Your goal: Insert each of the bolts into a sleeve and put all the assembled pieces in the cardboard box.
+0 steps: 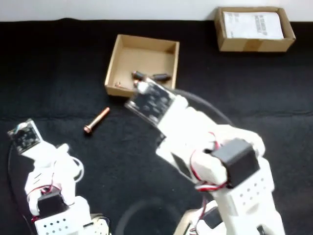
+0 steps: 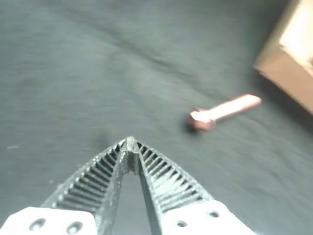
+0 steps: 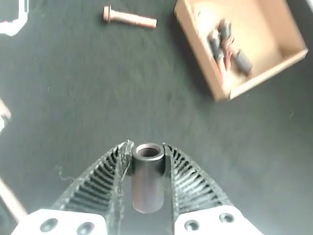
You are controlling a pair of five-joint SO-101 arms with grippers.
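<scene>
One bolt (image 1: 96, 121) on black tabletop (image 1: 58, 73), white wall (image 1: 98, 9)

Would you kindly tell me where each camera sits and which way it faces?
High view: fixed overhead, looking down on left arm, right arm, bolt and cardboard box.
Left wrist view: on the left wrist, facing past its shut left gripper.
Right wrist view: on the right wrist, past the right gripper holding a sleeve.
Shared: all show bolt and box.

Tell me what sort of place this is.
Probably a tabletop robot assembly bench: a black cloth-covered table, a cardboard box holding parts, a loose bolt, and a sleeve in the right gripper.
</scene>
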